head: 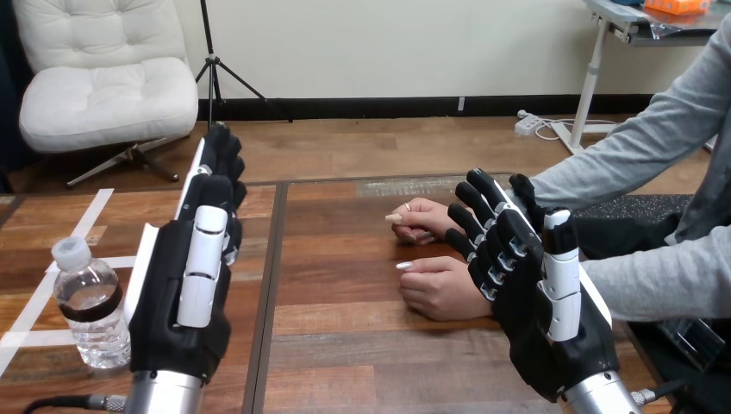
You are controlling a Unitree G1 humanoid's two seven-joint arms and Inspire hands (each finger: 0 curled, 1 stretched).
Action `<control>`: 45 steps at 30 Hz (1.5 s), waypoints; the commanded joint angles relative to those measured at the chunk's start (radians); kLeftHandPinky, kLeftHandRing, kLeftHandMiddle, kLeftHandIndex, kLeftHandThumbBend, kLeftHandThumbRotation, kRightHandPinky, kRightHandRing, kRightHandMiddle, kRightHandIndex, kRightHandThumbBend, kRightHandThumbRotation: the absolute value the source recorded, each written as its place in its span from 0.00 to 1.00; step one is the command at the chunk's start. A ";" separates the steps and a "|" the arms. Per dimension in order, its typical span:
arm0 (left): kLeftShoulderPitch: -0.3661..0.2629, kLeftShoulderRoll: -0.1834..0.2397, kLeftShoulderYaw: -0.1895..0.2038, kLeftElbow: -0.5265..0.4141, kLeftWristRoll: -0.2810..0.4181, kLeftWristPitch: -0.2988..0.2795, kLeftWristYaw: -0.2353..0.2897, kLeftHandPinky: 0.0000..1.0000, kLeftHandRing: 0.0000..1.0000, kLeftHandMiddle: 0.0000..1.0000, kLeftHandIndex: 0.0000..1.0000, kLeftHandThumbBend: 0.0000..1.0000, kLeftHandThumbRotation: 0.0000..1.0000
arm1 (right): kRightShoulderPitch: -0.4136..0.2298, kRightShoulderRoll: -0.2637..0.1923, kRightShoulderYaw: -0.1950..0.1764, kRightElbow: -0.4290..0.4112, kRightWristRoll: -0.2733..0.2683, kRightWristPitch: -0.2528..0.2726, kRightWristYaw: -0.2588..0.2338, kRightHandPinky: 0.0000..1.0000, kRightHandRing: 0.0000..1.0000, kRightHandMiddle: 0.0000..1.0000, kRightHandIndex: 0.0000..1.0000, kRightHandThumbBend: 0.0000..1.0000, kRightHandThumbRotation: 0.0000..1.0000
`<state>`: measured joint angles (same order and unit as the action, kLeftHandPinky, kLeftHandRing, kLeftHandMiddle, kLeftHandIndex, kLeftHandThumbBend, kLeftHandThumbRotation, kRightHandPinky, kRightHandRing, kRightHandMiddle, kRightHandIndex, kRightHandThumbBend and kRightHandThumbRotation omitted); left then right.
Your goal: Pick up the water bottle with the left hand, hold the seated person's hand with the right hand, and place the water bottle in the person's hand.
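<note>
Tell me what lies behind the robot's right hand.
The person's nearer hand and farther hand, both resting on the table. The right hand covers their wrists; contact cannot be told.

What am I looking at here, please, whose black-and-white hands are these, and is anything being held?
The camera sits on a humanoid robot's head, looking down across a brown wooden table. The black machine hands with white shells are the robot's own: its left hand at the view's left, its right hand at the right. Both have straight fingers and hold nothing. A clear plastic water bottle with a white cap stands upright on the table beside the left hand. A person sits at the right; the person's farther hand and the person's nearer hand rest on the table by the right hand's fingers. I cannot tell whether they touch.
</note>
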<state>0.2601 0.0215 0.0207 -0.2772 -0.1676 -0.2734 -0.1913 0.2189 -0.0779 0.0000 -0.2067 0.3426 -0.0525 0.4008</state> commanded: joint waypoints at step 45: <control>-0.119 0.091 0.268 -0.029 0.027 -0.139 0.157 1.00 0.99 0.97 0.95 0.76 0.90 | -0.057 0.003 0.007 -0.035 0.017 -0.016 0.012 1.00 1.00 0.98 0.97 0.81 1.00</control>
<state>0.2013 0.0817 0.2764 -0.2759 -0.1271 -0.3904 -0.0270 0.2189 -0.0776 0.0016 -0.2067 0.3436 -0.0525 0.4027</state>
